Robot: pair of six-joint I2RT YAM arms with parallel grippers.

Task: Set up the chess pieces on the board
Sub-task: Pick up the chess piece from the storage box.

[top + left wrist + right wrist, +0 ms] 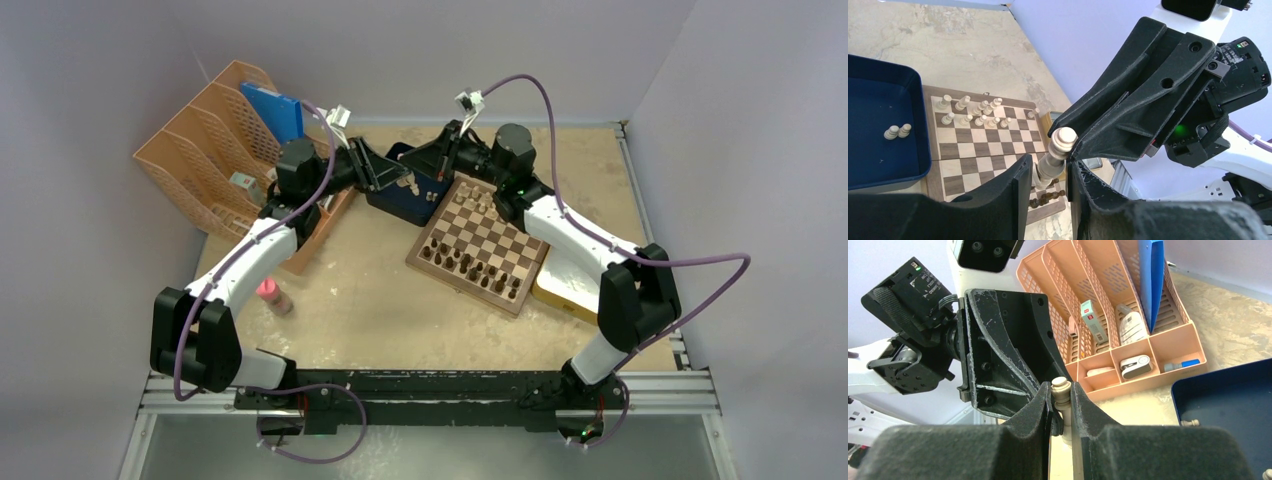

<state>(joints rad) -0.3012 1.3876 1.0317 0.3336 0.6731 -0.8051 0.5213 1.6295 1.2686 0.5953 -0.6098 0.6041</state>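
Note:
Both grippers meet above the dark blue tray point(393, 207). My right gripper point(1061, 390) is shut on the head of a pale chess piece point(1062, 388). In the left wrist view the same chess piece point(1054, 159) hangs tilted between the fingers of my left gripper point(1048, 167). Those jaws stand close on either side of its lower body with slim gaps. In the top view the left gripper point(398, 178) and right gripper point(426, 168) touch tips. The board point(500, 238) lies to the right. Pale pieces point(975, 112) fill its far rows and dark ones point(470, 268) its near rows. Several pale pieces point(897, 131) lie in the tray point(924, 131).
A peach desk organiser point(215, 150) with a blue folder stands at the back left. A pink bottle point(273, 296) lies on the table by the left arm. The front of the organiser sits under the left forearm. A pale yellow block point(560, 290) lies right of the board.

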